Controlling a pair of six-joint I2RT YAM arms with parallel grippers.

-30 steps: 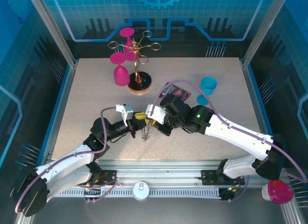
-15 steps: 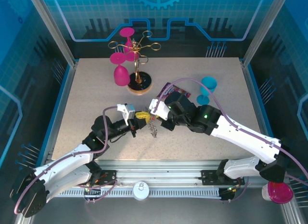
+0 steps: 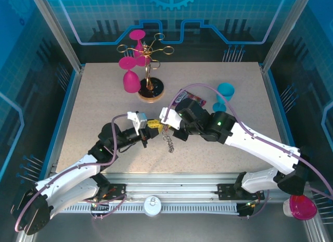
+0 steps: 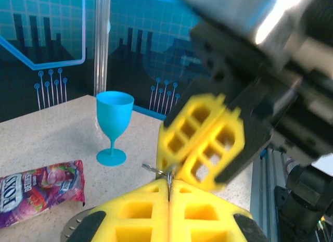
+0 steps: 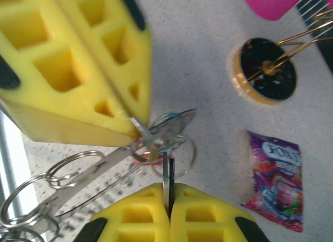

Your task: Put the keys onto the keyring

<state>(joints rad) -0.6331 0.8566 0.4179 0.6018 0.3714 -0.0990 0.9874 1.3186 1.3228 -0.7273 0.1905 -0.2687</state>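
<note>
Grey keyring (image 3: 169, 142), fringed with wire loops, has swung rightward since a second ago and now dangles under the meeting claws above the table (image 3: 93, 96). The left claw (image 4: 169, 187) pinches its rim. The right claw (image 5: 167, 190) is clamped, apparently on a thin metal piece of the keyring. Threading judged unfinished.

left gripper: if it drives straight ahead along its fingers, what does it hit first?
The right gripper. It sits right ahead of the left gripper, nearly tip to tip, with only thin keyring metal between them. The exact gap is hard to judge.
</note>
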